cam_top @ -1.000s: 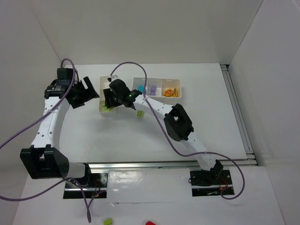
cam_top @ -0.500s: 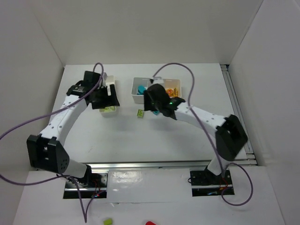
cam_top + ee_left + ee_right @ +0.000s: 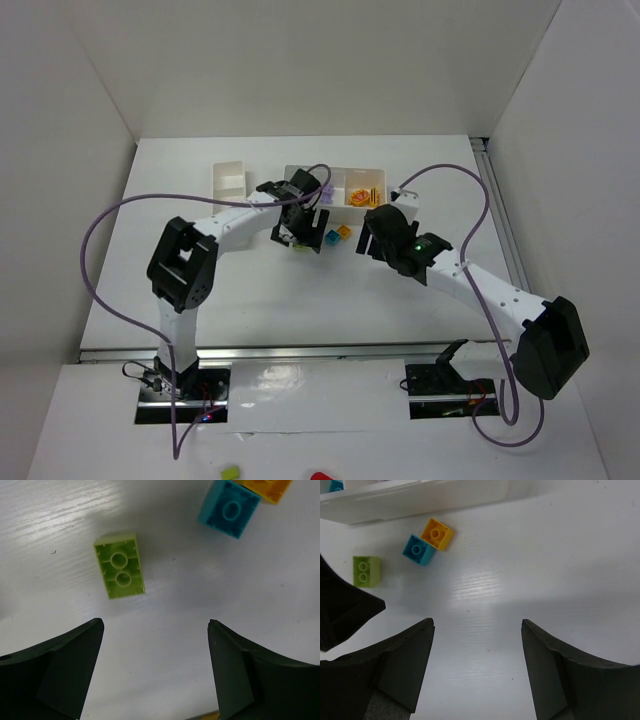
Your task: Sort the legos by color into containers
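A lime green lego lies on the table just ahead of my open, empty left gripper, and also shows in the top view. A teal lego and an orange lego lie side by side to its right, in front of the three-compartment tray. That tray holds purple pieces and orange-yellow pieces. My right gripper is open and empty, right of these bricks. The right wrist view shows the orange, teal and lime bricks.
The small narrow white tray stands at the back left, its near end hidden under my left arm. My left gripper's black body shows in the right wrist view. Purple cables loop over both arms.
My left arm has swung right from the small tray to over the lime brick. My right gripper has pulled back right from the long tray. The teal and orange bricks now show.
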### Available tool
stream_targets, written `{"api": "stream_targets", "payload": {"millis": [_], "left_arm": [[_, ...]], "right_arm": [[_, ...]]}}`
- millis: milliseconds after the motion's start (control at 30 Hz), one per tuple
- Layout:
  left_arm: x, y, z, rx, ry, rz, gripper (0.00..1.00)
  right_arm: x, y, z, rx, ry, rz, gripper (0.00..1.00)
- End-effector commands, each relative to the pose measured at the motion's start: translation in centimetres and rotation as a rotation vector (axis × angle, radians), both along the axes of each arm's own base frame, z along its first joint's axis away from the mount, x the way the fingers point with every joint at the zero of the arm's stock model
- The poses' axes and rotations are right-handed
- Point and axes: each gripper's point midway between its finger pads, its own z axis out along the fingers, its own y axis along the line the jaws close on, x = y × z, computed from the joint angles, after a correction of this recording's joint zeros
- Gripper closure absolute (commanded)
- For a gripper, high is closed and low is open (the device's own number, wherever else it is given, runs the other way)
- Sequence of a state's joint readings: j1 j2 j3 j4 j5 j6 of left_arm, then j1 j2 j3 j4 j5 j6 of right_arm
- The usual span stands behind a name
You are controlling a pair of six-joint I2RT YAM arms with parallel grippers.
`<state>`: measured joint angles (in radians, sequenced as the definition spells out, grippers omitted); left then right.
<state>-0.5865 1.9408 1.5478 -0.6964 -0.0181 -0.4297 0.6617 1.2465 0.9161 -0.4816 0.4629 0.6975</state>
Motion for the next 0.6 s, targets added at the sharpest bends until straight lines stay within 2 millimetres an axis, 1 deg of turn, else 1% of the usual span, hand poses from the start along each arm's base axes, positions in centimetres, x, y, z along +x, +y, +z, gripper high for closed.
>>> {"api": "stream_targets", "payload": {"millis": [0, 33, 67, 100, 167, 200, 267, 300, 333, 367, 400, 433, 467, 500, 533, 567], "left_arm": [[2.3, 0.8, -1.0, 0.060, -0.038, 0.091, 0.06], [2.3, 0.8, -1.4, 0.066, -0.030, 0.091, 0.07], [2.9, 0.9, -1.8, 0.064, -0.033, 0.100, 0.09], [3.0, 1.0, -2.2, 0.076, -0.030, 0.103, 0.09], [3.8, 0.8, -2.4, 0.079, -0.047, 0.109, 0.11], [3.8, 1.1, -3.4, 0.104, -0.035, 0.113, 0.11], [4.3, 1.0, -3.9, 0.121, -0.041, 0.097, 0.14], [4.6, 0.8, -4.0, 0.120, -0.042, 0.097, 0.18], [4.6, 1.0, -4.6, 0.134, -0.037, 0.100, 0.20], [4.7, 1.2, -4.6, 0.141, -0.041, 0.103, 0.23], [4.9, 1.1, -4.5, 0.136, -0.049, 0.104, 0.26], [5.2, 1.1, -4.4, 0.141, -0.064, 0.101, 0.32], [5.3, 1.1, -4.0, 0.136, -0.072, 0.101, 0.35], [5.4, 1.3, -4.0, 0.150, -0.080, 0.098, 0.42], [5.5, 1.3, -3.6, 0.144, -0.088, 0.099, 0.47], [5.7, 1.4, -2.7, 0.143, -0.110, 0.096, 0.59]], "right_arm": [[-0.7, -0.9, -0.2, 0.015, 0.013, -0.047, 0.22], [-0.6, -1.2, 0.1, 0.020, 0.006, -0.058, 0.22], [-0.6, -1.2, 0.1, 0.020, 0.006, -0.058, 0.22], [-0.6, -1.1, 0.0, 0.026, 0.010, -0.052, 0.22], [-0.6, -1.1, 0.0, 0.019, 0.010, -0.046, 0.22], [-0.5, -1.4, 0.0, 0.019, 0.010, -0.055, 0.22], [-0.5, -1.4, 0.0, 0.019, 0.010, -0.055, 0.22], [-0.4, -1.6, 0.0, 0.019, 0.010, -0.064, 0.22], [-0.4, -1.7, 0.0, 0.012, 0.010, -0.058, 0.22], [-0.4, -1.7, 0.0, 0.012, 0.010, -0.058, 0.22], [-0.4, -1.7, 0.0, 0.012, 0.010, -0.058, 0.22], [-0.4, -1.7, 0.0, 0.004, 0.010, -0.051, 0.22], [-0.2, -1.6, 0.4, 0.010, 0.001, -0.051, 0.22], [-0.3, -1.7, 0.3, 0.005, 0.009, -0.051, 0.22], [-0.2, -1.6, 0.7, 0.011, 0.000, -0.051, 0.22], [0.0, -1.8, 0.4, 0.006, 0.007, -0.060, 0.22]]}}
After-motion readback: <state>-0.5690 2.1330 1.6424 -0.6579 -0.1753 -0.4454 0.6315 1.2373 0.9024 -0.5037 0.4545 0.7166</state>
